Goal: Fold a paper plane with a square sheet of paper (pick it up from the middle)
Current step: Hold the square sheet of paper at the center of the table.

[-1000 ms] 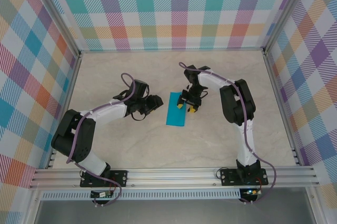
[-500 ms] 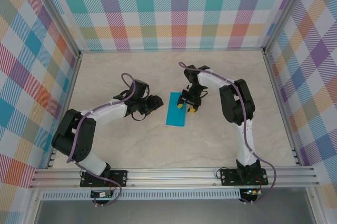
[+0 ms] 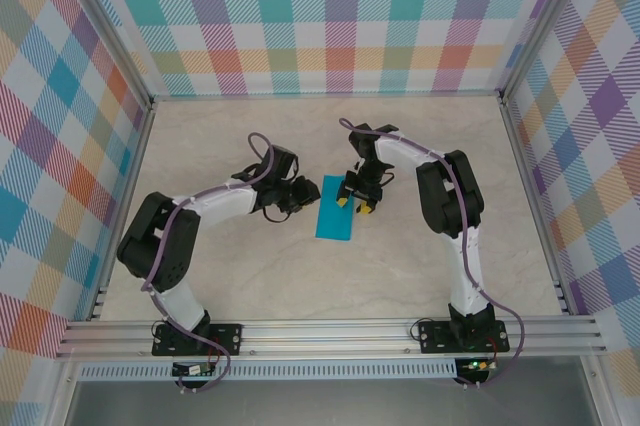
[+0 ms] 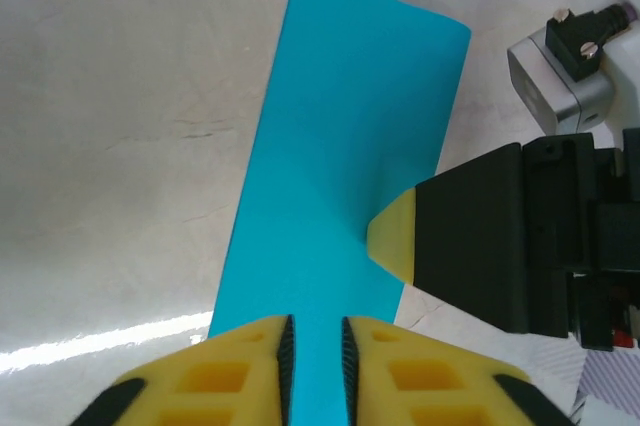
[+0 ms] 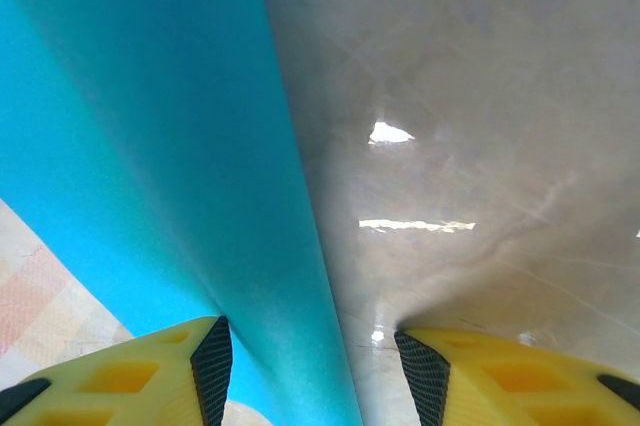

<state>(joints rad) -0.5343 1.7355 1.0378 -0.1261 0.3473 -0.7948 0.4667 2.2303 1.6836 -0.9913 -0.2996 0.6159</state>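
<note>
We saw the table [image 3: 230, 276] as a pale beige, marble-veined surface, bare across most of its width in the top view. The square sheet of paper [image 3: 333, 208] lay on it just right of the frame's centre. It showed as a narrow teal oblong, its long sides running from top to bottom with a slight tilt. In the left wrist view its upper right corner curled up off the surface. In the right wrist view, white glints of light sat on the tabletop at mid-frame.
</note>
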